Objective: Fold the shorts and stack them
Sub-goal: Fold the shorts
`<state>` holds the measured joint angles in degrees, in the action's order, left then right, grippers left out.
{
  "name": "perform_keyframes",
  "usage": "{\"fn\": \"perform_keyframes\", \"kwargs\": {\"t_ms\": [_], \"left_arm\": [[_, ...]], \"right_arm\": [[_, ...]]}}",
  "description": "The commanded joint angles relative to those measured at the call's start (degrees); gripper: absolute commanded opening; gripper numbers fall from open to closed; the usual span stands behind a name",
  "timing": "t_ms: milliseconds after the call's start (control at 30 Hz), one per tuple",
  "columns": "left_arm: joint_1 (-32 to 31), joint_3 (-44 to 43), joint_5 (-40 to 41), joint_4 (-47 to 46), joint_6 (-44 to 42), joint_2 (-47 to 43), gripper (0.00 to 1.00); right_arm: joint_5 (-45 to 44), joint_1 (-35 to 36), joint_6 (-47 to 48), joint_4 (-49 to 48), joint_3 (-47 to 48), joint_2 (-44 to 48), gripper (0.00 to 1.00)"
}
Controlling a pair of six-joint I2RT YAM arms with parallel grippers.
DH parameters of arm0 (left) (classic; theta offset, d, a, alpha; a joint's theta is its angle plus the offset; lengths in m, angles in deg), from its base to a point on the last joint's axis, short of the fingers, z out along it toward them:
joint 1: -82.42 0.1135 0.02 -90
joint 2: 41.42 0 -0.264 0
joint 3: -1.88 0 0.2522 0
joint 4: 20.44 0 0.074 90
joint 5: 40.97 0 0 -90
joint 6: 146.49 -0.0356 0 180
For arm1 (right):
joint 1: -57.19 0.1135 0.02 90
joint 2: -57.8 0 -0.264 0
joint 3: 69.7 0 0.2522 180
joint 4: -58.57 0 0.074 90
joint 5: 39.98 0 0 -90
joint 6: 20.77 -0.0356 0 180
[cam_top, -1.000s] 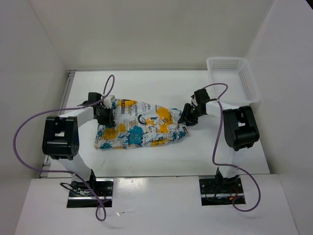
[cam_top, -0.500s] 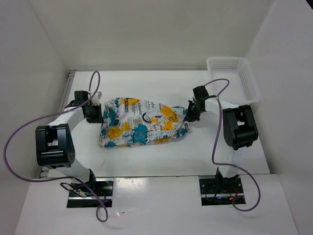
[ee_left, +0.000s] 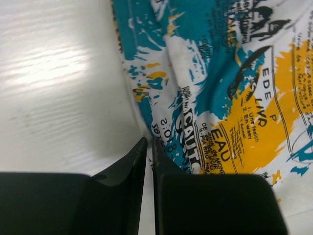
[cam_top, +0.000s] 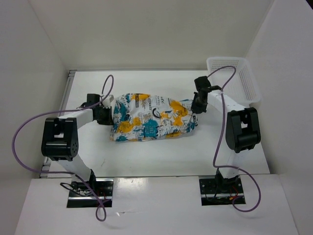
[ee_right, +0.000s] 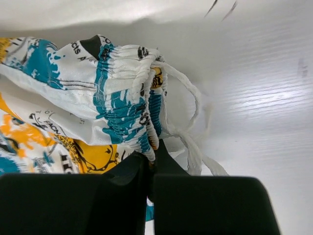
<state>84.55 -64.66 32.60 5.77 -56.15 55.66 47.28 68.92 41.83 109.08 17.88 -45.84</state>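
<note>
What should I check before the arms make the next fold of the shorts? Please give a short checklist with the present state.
1. Right gripper pinching the waistband of the shorts: ok.
2. Left gripper holding cloth: cannot tell; closed at the hem.
3. Shorts flat: not ok, wrinkled.
4. Cord clear of the right gripper: cannot tell.
5. Basket apart from the shorts: ok.
</note>
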Motion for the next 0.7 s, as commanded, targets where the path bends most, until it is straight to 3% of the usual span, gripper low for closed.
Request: {"fn": "perform_keyframes", "kwargs": {"t_ms": [0, 300, 433, 667], "left_arm": [[-2.74, 1.53, -2.11, -1.29, -0.34, 2.24, 0.15], [-8.63, 1.53, -4.32, -3.48, -0.34, 2.24, 0.14], [-8.63, 1.53, -4.32, -3.48, -0.34, 2.24, 0.14], [-8.63, 1.01, -4.84, -3.48, -0.34, 2.85, 0.14]], "right_arm": [[-6.39, 0.84, 0.85, 4.81, 5.89, 4.14, 0.0], [-13.33, 6.98, 1.91, 15.44, 21.34, 0.55, 0.0], [-16.76, 12.08, 1.91, 22.02, 34.15, -4.2, 0.0], [-14.75, 21.91, 0.24, 29.17, 55.52, -15.62, 0.0]]}}
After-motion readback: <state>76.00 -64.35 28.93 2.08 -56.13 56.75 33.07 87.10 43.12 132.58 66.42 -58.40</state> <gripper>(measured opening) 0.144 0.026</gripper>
